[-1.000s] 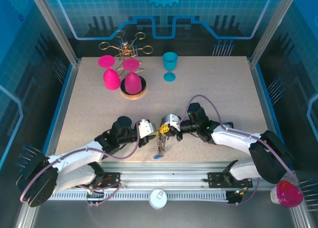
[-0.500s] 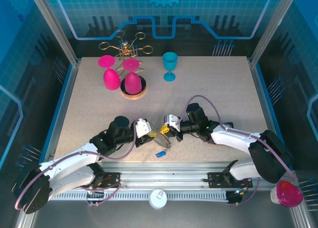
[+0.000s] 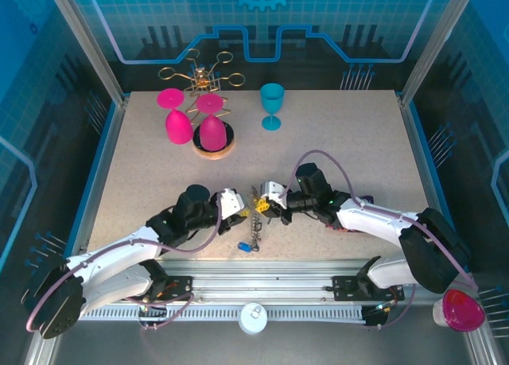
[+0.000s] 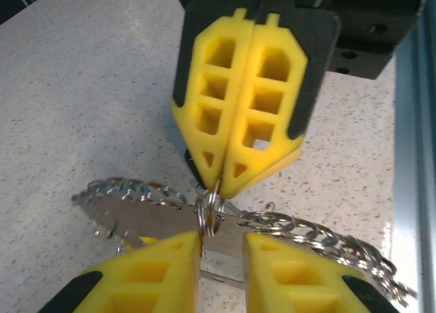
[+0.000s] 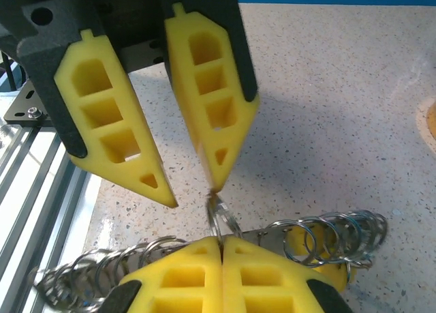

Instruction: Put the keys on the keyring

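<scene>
The keyring (image 3: 254, 228) is a flat metal plate with small silvery rings along its edge, hanging between my two grippers. My right gripper (image 5: 221, 243) is shut on one small ring (image 5: 223, 217) of it. Opposite stands my left gripper (image 4: 221, 248), open, one fingertip (image 5: 216, 185) touching that same ring's top. From above, the left gripper (image 3: 238, 208) and right gripper (image 3: 266, 204) are almost tip to tip. A blue tag hangs from the keyring's near end. A yellow tag (image 5: 300, 243) shows behind the rings.
Two pink goblets (image 3: 179, 122) and a wooden coaster (image 3: 213, 148) stand at the back left by a gold wire rack (image 3: 203, 75). A teal goblet (image 3: 272, 104) stands at back centre. The metal rail (image 3: 262, 289) runs close behind the grippers along the near edge.
Half a second ago the keyring's flat side faced up; now it has turned edge-on. The left gripper has moved slightly left and is at the ring, jaws apart.
</scene>
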